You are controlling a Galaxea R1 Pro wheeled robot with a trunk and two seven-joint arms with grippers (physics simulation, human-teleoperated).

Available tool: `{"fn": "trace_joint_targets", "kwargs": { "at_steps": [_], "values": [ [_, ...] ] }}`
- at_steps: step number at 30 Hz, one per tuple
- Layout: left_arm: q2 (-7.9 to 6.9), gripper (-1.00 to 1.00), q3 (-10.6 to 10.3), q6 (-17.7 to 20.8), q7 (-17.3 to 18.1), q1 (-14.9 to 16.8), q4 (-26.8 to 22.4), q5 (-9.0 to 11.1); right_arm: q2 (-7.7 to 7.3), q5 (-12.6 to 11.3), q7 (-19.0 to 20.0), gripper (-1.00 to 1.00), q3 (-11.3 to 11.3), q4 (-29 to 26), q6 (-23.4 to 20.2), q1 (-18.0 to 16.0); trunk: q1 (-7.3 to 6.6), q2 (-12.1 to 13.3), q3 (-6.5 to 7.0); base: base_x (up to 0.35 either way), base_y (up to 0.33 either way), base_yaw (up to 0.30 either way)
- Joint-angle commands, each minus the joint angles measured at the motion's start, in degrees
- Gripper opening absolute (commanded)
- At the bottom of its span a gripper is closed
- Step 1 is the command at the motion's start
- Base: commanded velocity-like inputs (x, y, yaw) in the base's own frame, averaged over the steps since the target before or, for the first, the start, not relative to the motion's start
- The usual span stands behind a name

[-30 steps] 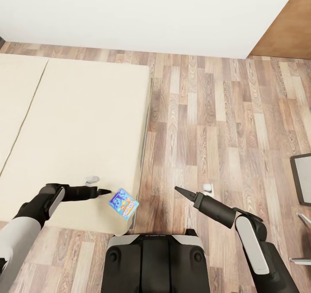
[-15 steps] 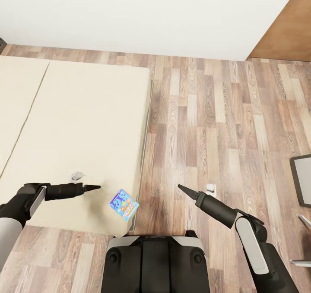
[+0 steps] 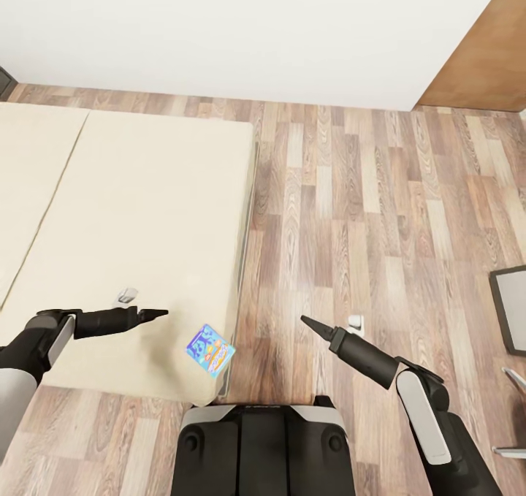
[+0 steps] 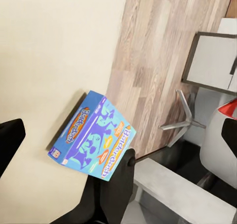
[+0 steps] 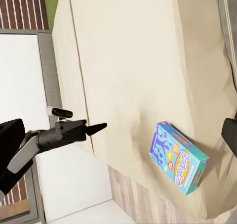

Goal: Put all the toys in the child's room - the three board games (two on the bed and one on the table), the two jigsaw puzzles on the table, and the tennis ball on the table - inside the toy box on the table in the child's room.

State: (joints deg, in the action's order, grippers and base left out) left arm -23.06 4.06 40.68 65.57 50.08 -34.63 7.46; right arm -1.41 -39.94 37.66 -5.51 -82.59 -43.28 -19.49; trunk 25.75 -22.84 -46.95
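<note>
Head view, left to right. The cream bed (image 3: 146, 211) is cut off at the left edge. Above its near edge the left gripper (image 3: 157, 312) points toward the board game; from here its fingers read as one dark tip, while in the left wrist view they stand wide apart, holding nothing. The board game (image 3: 210, 349), a blue box, lies on the bed near the corner, apart from the gripper; its lettering is too small to read. Over the wood floor (image 3: 365, 211) the right gripper (image 3: 307, 323) tapers to a point, and whether it is open or closed cannot be told. A grey-framed object (image 3: 510, 307) is cut off at the right edge.
</note>
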Motion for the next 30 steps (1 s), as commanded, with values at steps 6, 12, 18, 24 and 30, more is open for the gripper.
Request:
{"fn": "trace_joint_targets", "kwargs": {
  "at_steps": [6, 12, 18, 24, 30],
  "values": [
    [0.11, 1.00, 0.00, 0.63, 0.08, 0.07, 0.00, 0.19, 0.00, -0.22, -0.03, 1.00, -0.05, 0.17, -0.38, -0.02, 0.04, -0.08, 0.12, 0.000, 0.000, 0.004],
    [0.12, 1.00, 0.07, 1.86, 0.08, 0.09, 0.00, 0.19, 0.09, -0.23, -0.11, 1.00, -0.06, 0.60, -0.25, -0.02, 0.04, -0.08, 0.13, 0.000, 0.000, 0.000],
    [0.12, 1.00, 0.07, 2.01, 0.08, 0.10, 0.00, 0.19, 0.05, -0.18, -0.13, 1.00, -0.04, 0.67, 0.10, -0.02, 0.04, -0.08, 0.21, 0.000, 0.000, 0.000],
    [0.12, 1.00, 0.13, 2.03, 0.08, 0.11, 0.00, 0.19, -0.13, -0.30, 0.05, 1.00, -0.03, 0.70, 2.82, -0.02, 0.04, -0.08, 0.66, 0.000, 0.000, 0.000],
    [0.20, 1.00, 0.14, 2.03, 0.08, 0.11, 0.00, 0.19, -0.17, -0.33, 0.14, 1.00, -0.05, 1.20, 3.54, -0.02, 0.04, -0.08, 1.22, 0.000, 0.000, 0.000]
  ]
}}
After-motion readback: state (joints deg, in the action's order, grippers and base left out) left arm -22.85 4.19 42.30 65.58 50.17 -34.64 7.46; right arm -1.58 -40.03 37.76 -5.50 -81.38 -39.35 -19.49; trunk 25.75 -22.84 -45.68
